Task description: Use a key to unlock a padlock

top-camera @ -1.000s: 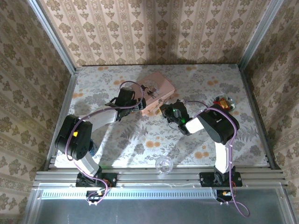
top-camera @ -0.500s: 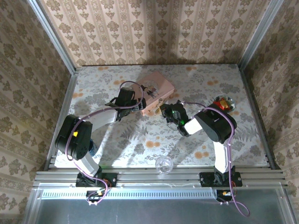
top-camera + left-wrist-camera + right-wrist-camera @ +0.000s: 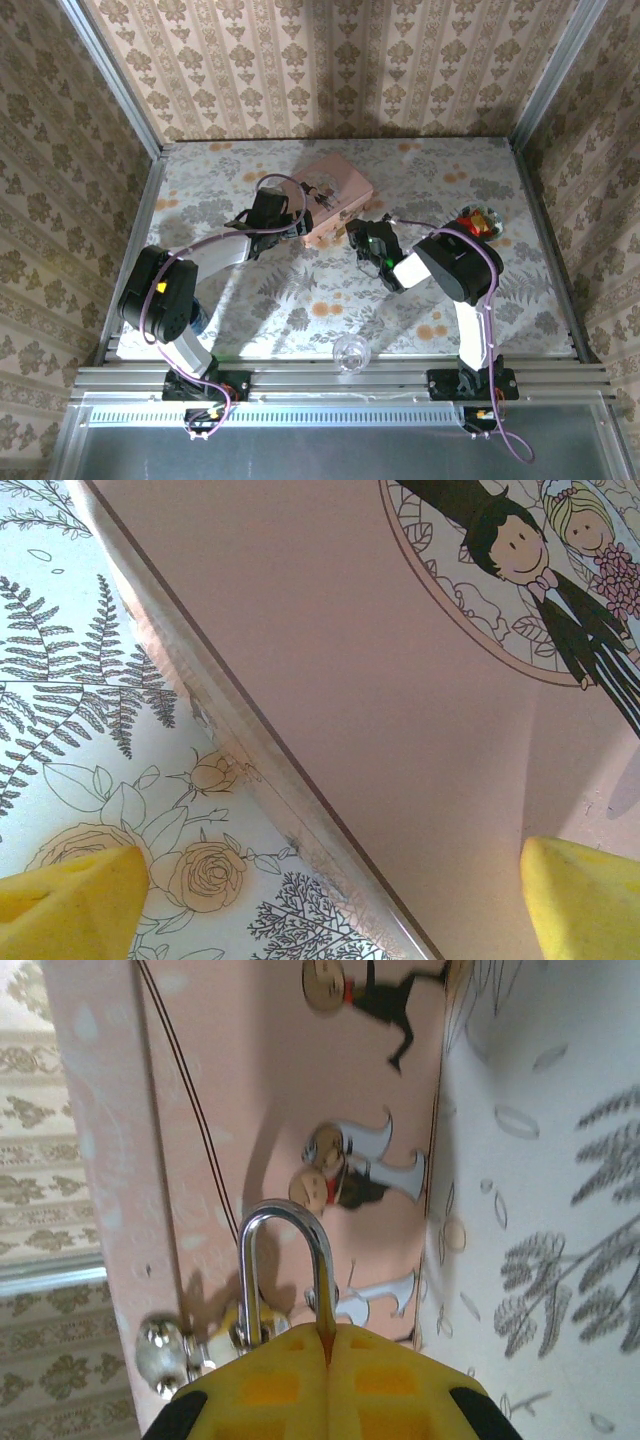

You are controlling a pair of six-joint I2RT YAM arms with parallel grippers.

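On the floral counter (image 3: 300,300), the pink picture-lidded box (image 3: 335,195) is straddled at one edge by the left fingers (image 3: 70,900), which are held apart. Beside the box's wall, the tiny padlock (image 3: 284,1210) is in front of the shut right fingers (image 3: 290,1380), its silvery shackle protruding past them.

The padlock (image 3: 284,1210) has a shackle of polished, mirror-bright metal, in the middle of the right wrist view. The pink box (image 3: 330,680) looks smooth and almost matt. The yellow pads (image 3: 70,900) look matt, like soft rubber. The table (image 3: 60,680) has a smooth printed cover.
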